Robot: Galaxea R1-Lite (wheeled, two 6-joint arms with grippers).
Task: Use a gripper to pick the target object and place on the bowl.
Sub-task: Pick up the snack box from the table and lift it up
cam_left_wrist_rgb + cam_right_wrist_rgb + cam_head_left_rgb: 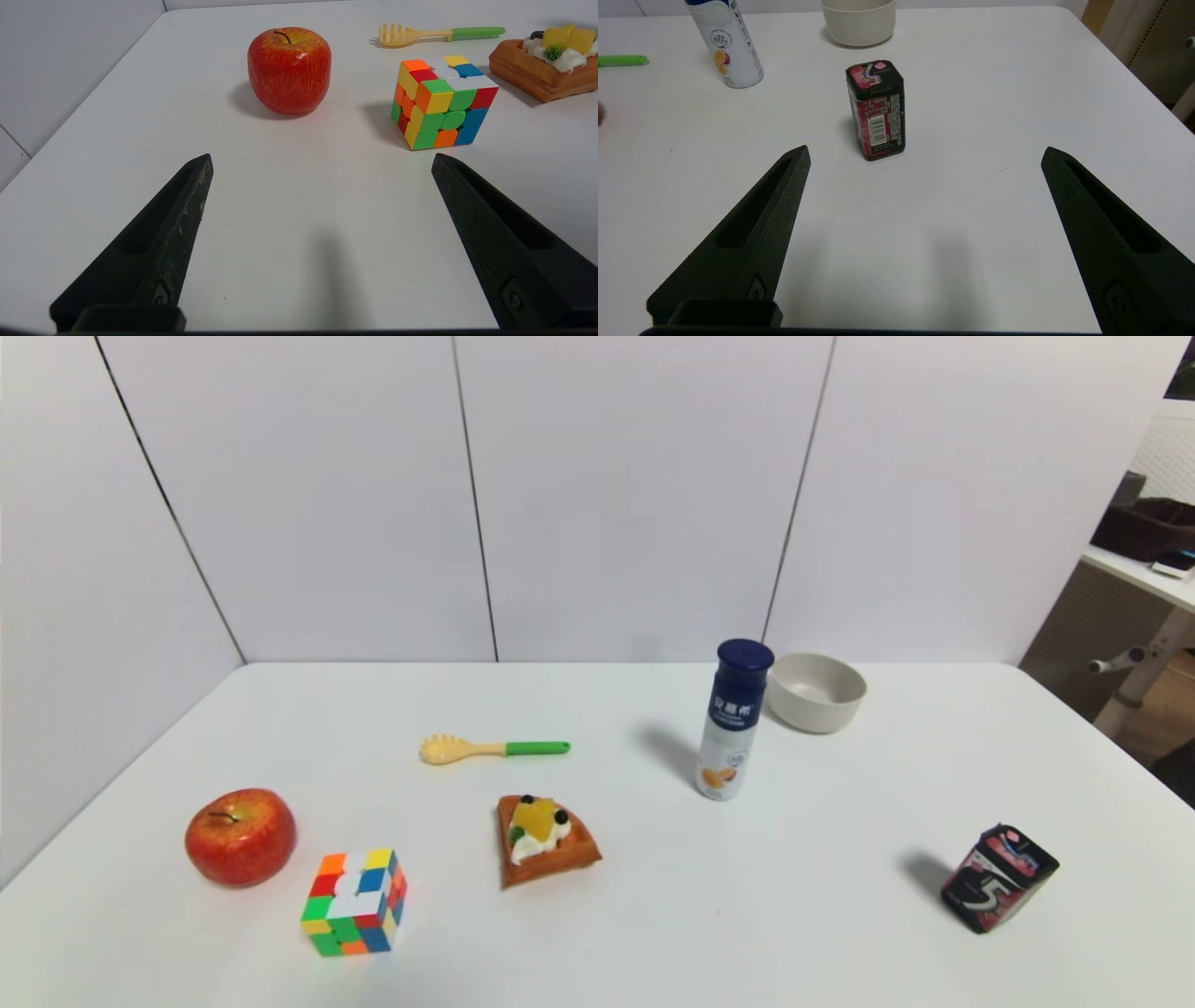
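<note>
The small black box with a grey "5" and pink-red markings [999,878] stands upright on the white table at the front right; it also shows in the right wrist view [876,110]. The beige-white bowl [816,691] sits at the back right, behind a bottle, and shows in the right wrist view [858,21]. My right gripper [924,154] is open and empty, low over the table, short of the box. My left gripper [322,161] is open and empty, near the table's front left. Neither gripper shows in the head view.
A white bottle with a blue cap [734,721] stands just left of the bowl. A waffle toy [544,839], a yellow-green pasta spoon [493,749], a puzzle cube [356,902] and a red apple [241,836] lie across the middle and left. The table's right edge [1102,737] is near.
</note>
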